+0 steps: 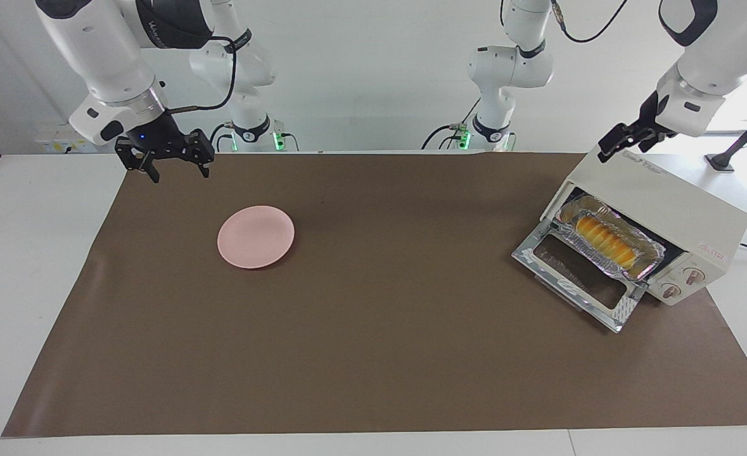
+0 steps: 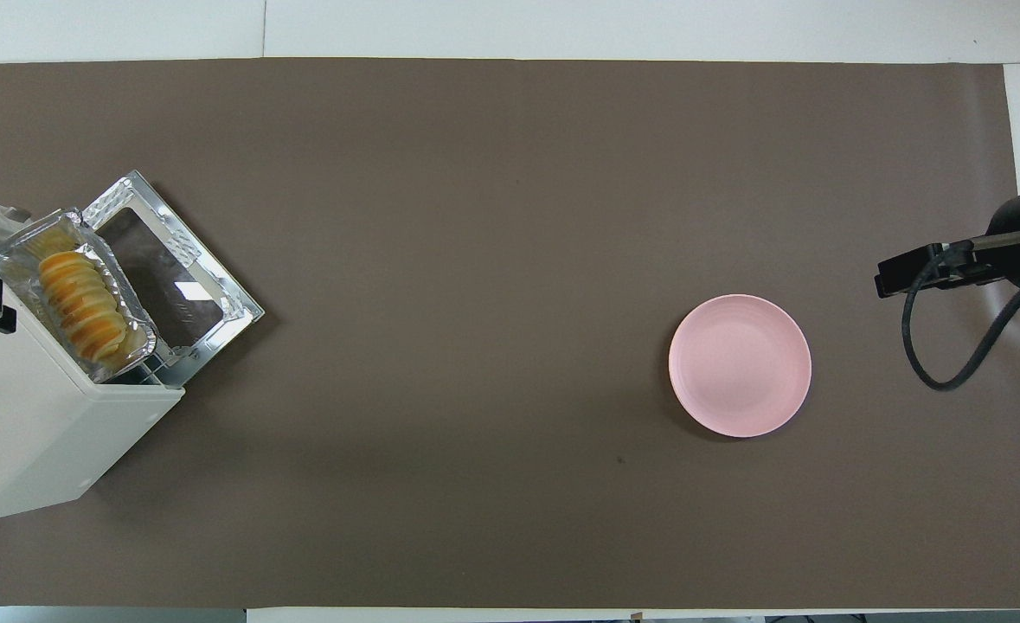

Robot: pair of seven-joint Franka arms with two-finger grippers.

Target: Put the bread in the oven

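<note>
On the table (image 1: 373, 354) the oven (image 1: 658, 202) stands door down, the bread (image 1: 604, 240) in its foil tray (image 1: 645, 253) half inside. I'd push the tray home squarely. Left gripper (image 1: 626, 138) over the oven: open. Right gripper (image 1: 173, 166) waits, spread, empty.

My arms are glossy white with rounded joints and dark grey bands. A black cable loops along my right arm to its black gripper (image 1: 173, 166). Green lights shine at both bases.
</note>
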